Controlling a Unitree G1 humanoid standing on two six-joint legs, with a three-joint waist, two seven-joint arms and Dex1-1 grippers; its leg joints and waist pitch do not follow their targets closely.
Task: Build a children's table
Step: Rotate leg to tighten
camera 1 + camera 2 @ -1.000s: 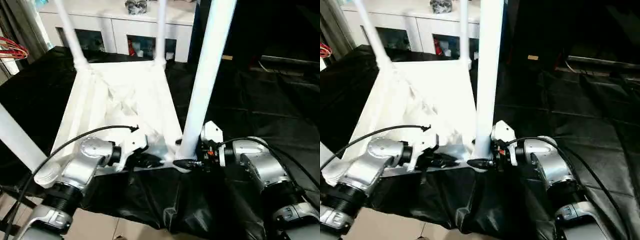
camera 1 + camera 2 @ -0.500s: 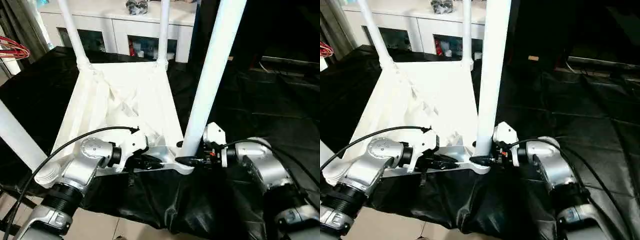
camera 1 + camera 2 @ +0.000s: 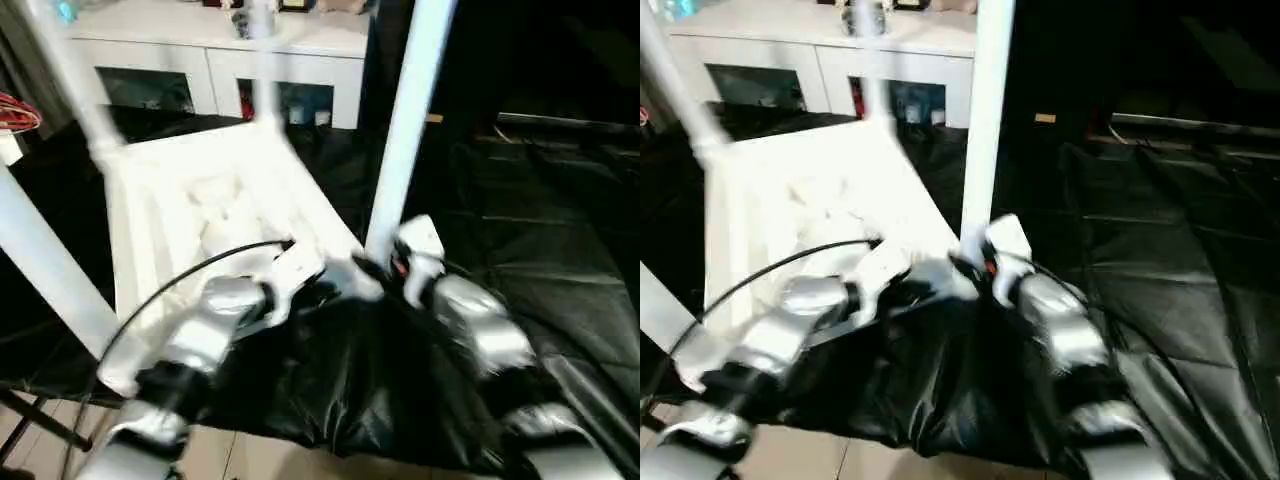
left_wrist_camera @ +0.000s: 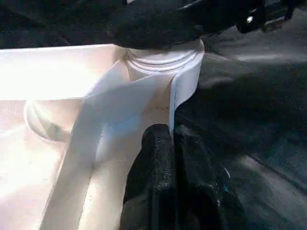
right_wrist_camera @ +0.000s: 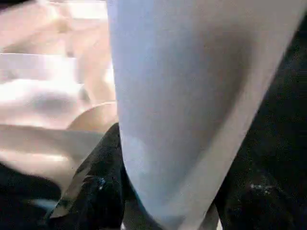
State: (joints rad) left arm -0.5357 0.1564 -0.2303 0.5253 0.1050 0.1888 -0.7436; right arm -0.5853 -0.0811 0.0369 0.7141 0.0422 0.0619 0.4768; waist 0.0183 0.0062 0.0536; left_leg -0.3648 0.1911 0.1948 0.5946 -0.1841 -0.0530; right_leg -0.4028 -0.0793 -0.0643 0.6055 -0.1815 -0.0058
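The upturned tabletop (image 3: pixel 215 205) is now swinging left on the black cloth (image 3: pixel 560 250); left gripper (image 4: pixel 170 143) pinching its near rim, right gripper (image 5: pixel 158 191) apparently clasping the near-right leg (image 3: pixel 405 130).

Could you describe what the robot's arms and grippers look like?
Both forearms are rounded silver metal, the left arm trailing a thin black cable. Each ends in a white wrist housing; the right arm shows a small red-orange mark there. The left gripper has black, matte, rounded fingers.

White tabletop (image 3: pixel 200 200) and legs (image 3: pixel 405 130), black cloth (image 3: pixel 540 220), silver forearms (image 3: pixel 215 320).
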